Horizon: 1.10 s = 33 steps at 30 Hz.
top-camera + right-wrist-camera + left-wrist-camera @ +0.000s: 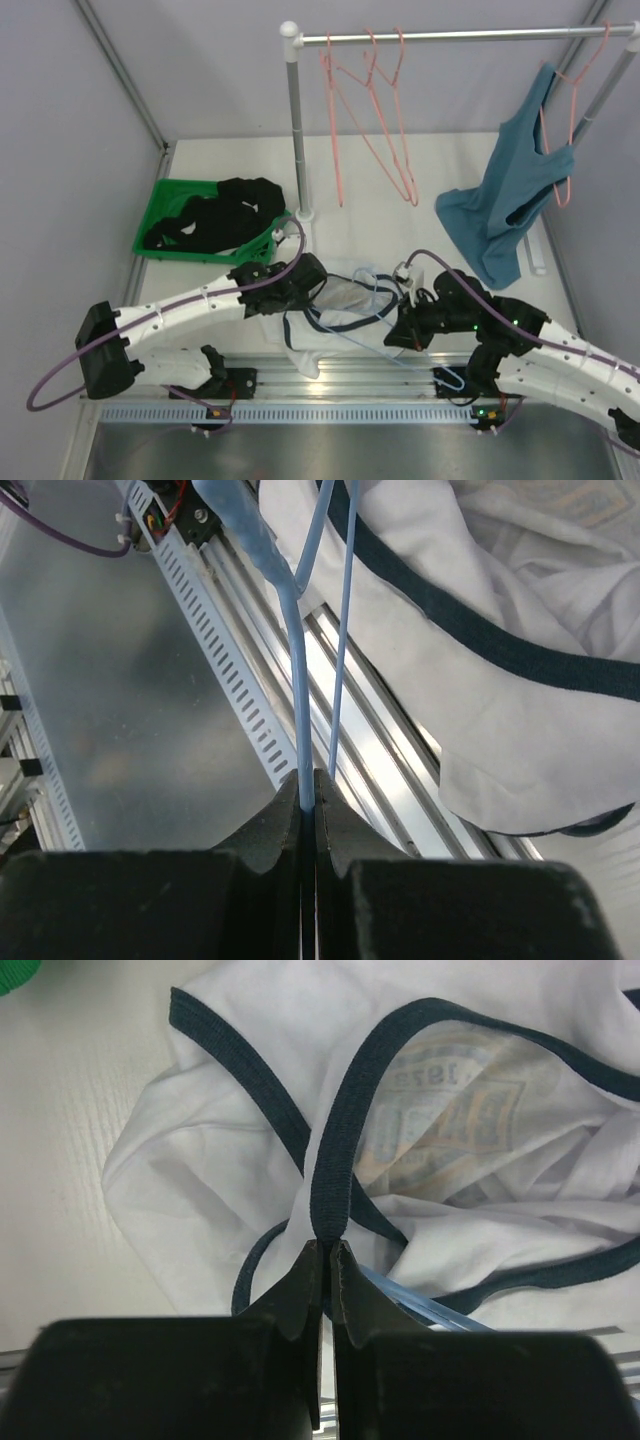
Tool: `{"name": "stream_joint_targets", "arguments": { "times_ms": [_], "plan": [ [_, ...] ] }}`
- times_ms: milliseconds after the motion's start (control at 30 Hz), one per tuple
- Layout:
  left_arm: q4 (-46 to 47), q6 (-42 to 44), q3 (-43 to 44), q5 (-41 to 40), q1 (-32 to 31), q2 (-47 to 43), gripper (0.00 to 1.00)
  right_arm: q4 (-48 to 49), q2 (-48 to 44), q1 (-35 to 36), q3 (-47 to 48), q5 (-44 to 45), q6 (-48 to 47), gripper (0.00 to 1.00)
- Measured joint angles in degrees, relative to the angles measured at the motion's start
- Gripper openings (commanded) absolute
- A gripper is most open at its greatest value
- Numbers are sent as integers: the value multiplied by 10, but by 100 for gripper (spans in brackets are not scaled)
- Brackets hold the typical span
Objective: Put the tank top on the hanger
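While the white tank top [335,312] lay crumpled on the surface [390,215] at the lower middle of the overhead view, just ahead of the two arm bases, the left pincer [328,1250] was clamped on it. The jaws had all but met around a navy-trimmed strap. That dark band ran up from the fingertips toward the top centre of the left wrist view. A faded printed crest showed through the fabric to the upper right.

From the other side, the right pincer [307,780] was pressed shut on the light-blue wire of the hanger [298,670]. A thicker strand and a thin one climbed from the jaws to the top of the right wrist view. They passed in beside the white cloth, which hung over the metal rails at the near edge.

Further back, at the left of the overhead view, a green basket [160,215] held black garments [225,215]. Across the top ran a rail [450,35] carrying pink hangers [337,160]. A teal top [505,200] hung from another pink hanger at the upper right.
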Motion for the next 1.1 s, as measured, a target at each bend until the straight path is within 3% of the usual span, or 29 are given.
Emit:
{"name": "stream_joint_targets", "arguments": {
  "times_ms": [267,867,1100],
  "plan": [
    [-2,31,0,12,-31,-43,0,84,72,80,0,76,-4,0],
    [7,67,-14,0,-75,-105,0,289,218,85,-18,94,-65,0],
    [47,67,-65,-19,-75,-160,29,335,259,85,-22,90,-69,0]
  ]
}}
